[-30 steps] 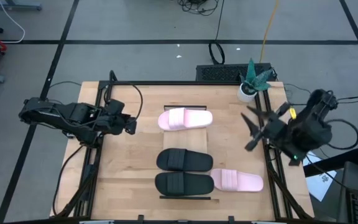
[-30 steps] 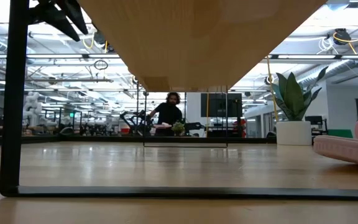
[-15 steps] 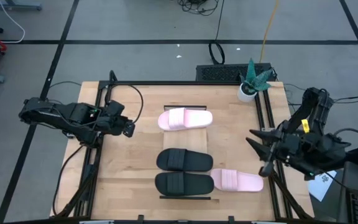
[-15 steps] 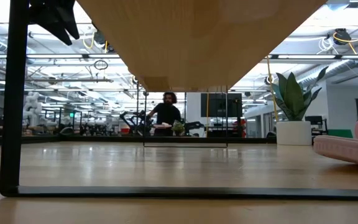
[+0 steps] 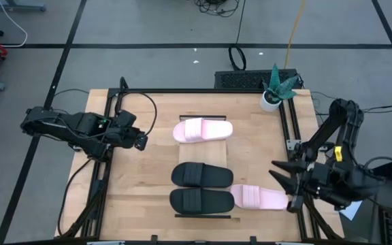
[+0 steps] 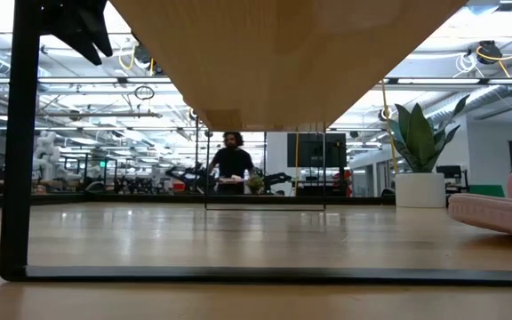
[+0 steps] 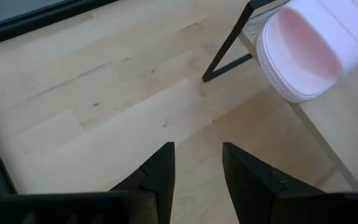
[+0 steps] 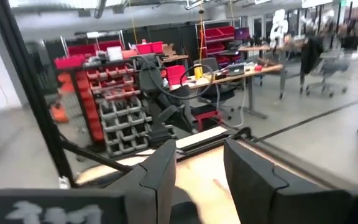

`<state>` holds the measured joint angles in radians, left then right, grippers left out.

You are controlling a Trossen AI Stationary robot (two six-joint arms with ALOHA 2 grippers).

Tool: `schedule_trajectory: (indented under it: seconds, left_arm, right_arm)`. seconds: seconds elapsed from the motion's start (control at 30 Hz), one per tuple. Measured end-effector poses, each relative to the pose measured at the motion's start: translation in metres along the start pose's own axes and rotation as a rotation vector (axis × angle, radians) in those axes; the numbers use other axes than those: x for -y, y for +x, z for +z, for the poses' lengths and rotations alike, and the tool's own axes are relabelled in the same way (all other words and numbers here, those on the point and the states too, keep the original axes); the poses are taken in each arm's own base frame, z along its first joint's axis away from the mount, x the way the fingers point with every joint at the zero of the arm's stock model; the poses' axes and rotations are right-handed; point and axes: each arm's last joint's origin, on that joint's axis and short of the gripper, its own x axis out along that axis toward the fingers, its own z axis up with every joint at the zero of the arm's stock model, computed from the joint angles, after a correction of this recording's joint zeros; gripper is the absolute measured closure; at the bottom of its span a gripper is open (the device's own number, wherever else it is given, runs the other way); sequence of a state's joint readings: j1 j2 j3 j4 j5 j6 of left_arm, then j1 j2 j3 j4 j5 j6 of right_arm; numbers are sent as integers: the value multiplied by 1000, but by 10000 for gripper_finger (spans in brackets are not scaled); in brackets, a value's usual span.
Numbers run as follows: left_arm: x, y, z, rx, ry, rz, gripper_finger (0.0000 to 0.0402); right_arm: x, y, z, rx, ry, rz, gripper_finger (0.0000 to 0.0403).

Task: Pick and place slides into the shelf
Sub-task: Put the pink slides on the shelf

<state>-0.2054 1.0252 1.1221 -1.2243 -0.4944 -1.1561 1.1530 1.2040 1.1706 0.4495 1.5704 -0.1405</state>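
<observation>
four slides are lying on the wooden table (image 5: 135,184). one pink slide (image 5: 203,130) is sitting toward the far end of the pale shelf (image 5: 205,153), which is running down the middle of the table. two black slides (image 5: 201,175) (image 5: 201,201) are lying side by side on the shelf's near part. the second pink slide (image 5: 260,198) is resting on the table just beside the nearer black one, touching or almost touching it, toward the right edge.

the right gripper (image 5: 286,184) is hovering at the table's right edge, just beside that second pink slide, its fingers spread and pinching nothing. the left gripper (image 5: 141,138) is waiting over the table's left side, well apart from the slides, fingers standing parted with nothing between them; in its wrist view the end of the far pink slide is showing ahead.

a potted plant (image 5: 275,90) is standing at the far right corner. a person (image 6: 230,165) is standing in the room beyond.
</observation>
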Motion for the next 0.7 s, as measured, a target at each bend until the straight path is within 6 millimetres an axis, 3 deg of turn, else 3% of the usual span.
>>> schedule_trajectory:
  seconds: [0.17, 0.37, 0.53, 0.7]
  left_arm:
    - [0, 0, 0, -14, -2, -7, 272]
    - [1, 0, -1, -26, -1, -13, 272]
    - [1, 0, -1, -50, -1, -25, 272]
    - [1, 0, -2, -63, -1, -30, 272]
  right_arm:
    - [-6, -5, -8, -6, 234, 20, 277]
    - [-17, -14, -29, -20, 346, 53, 284]
    - [-12, -16, -71, -30, 460, 68, 307]
    - [5, -15, -112, -64, 597, 114, 316]
